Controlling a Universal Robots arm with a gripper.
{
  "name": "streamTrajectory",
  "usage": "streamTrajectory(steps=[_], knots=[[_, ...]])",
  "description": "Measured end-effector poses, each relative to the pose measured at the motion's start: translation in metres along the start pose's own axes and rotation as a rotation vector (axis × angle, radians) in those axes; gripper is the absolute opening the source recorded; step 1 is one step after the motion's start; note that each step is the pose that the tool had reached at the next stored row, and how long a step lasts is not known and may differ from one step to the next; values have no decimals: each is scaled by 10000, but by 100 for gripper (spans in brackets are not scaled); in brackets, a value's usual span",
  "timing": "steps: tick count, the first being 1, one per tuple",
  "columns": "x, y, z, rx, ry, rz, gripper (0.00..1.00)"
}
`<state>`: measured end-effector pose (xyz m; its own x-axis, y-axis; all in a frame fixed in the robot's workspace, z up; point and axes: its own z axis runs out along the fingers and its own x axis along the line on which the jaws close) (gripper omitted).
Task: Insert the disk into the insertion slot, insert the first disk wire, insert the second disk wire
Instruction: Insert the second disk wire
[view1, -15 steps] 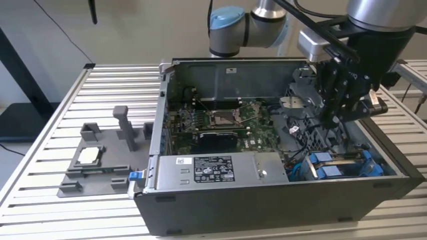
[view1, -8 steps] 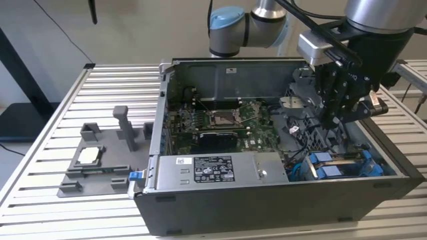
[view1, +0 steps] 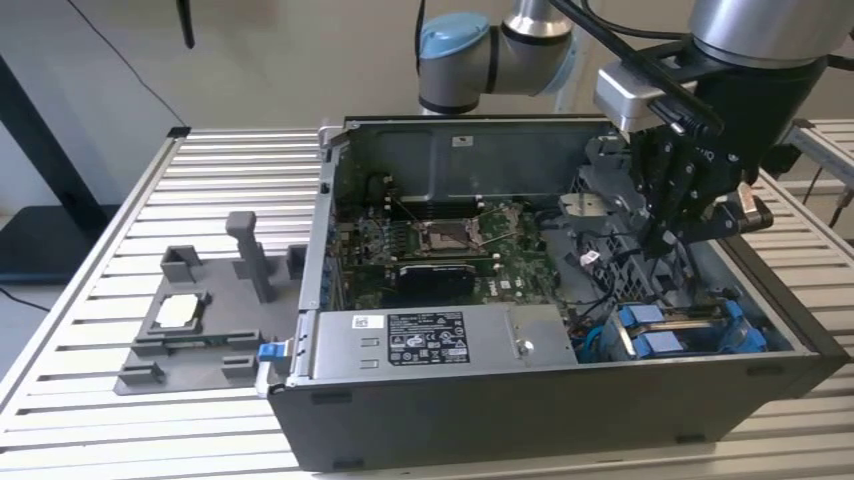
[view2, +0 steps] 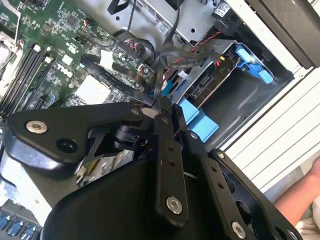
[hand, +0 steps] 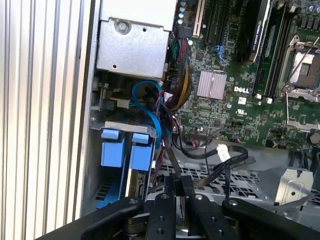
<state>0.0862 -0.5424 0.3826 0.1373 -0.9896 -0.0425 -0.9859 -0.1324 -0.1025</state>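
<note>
The first step looks done from where I stand: the disk (view2: 210, 82) sits inside the insertion slot (view1: 687, 318), in the near corner of the computer case (view1: 534, 420) on the exterior view's right, with its blue frame tabs showing at both ends. The wires seem to be what is left. I see no plug seated on the disk's connector edge, though loose cables cross in front of it and hide part of it.

The gripper (view1: 663, 240) hangs inside the case, between the motherboard (view1: 454, 245) and the slot. In both wrist views its fingers are pressed together, and they appear to pinch a black wire (hand: 167, 150) that trails off towards the disk. I judge this to be the first wire, held close to the disk but not yet in.

The disk appears to stand on edge. Its long axis runs along the near wall of the case, across the exterior view. Its connector end seems to face inward, towards the bundle of cables.
</note>
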Motion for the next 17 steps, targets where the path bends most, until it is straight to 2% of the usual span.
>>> streamTrajectory(steps=[3, 6, 7, 12, 17], knots=[[3, -1, 3, -2, -2, 0, 16], [8, -18, 8, -74, -10, 5, 16], [12, -29, 10, -122, -16, 7, 16], [55, -87, 25, -496, -66, 28, 16], [126, -132, 52, -686, -92, 39, 16]])
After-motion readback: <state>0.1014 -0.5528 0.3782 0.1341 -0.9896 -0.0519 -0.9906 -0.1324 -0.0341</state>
